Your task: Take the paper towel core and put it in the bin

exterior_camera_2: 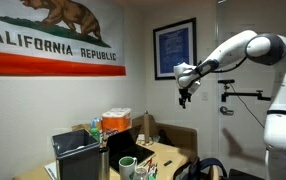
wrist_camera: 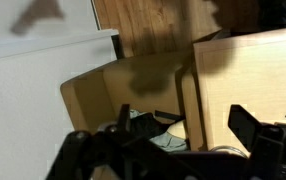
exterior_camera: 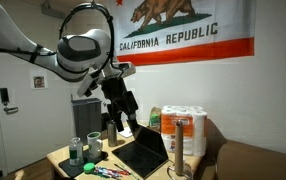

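The paper towel core is a slim brown tube standing upright on the table, in front of the wrapped pack of white rolls. The bin is tall and dark grey and stands behind the table's other end; it also shows in an exterior view. My gripper hangs in the air near the table's edge, to the side of the laptop, touching neither the bin nor the core. It also shows raised high in an exterior view. In the wrist view the gripper is open and empty.
An open black laptop sits mid-table. Small green-grey cups stand near the bin end, with pens beside them. A brown couch lies past the towel pack and fills the wrist view. A flag hangs on the wall.
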Robot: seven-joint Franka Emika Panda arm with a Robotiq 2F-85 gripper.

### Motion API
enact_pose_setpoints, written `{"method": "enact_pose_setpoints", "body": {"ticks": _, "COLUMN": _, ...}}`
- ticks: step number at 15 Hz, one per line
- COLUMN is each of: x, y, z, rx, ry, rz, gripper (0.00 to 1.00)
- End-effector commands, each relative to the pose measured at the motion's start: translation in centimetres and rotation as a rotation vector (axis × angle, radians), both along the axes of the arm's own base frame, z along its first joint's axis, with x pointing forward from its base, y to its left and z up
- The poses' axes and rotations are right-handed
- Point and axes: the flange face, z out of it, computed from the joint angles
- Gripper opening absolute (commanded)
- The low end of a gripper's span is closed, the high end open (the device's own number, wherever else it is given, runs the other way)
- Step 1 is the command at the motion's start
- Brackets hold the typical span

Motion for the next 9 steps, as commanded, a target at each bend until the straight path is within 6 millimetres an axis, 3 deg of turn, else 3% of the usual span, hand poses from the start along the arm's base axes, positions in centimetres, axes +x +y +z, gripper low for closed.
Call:
{"method": "enact_pose_setpoints", "body": {"ticks": 1, "x": 3.0, "y": -3.3, "z": -2.5, "rx": -0.007, "ry": -0.001, "rz": 0.016, "gripper": 1.00}}
{"method": "enact_pose_setpoints", "body": {"ticks": 5, "x": 7.5, "y": -5.7, "z": -5.7, "rx": -0.003, "ry": -0.032, "rz": 0.049, "gripper": 1.00}}
{"method": "enact_pose_setpoints", "body": {"ticks": 9, "x": 12.5, "y": -6.6, "z": -7.6, "rx": 0.018, "ry": -0.060, "rz": 0.118, "gripper": 1.00}}
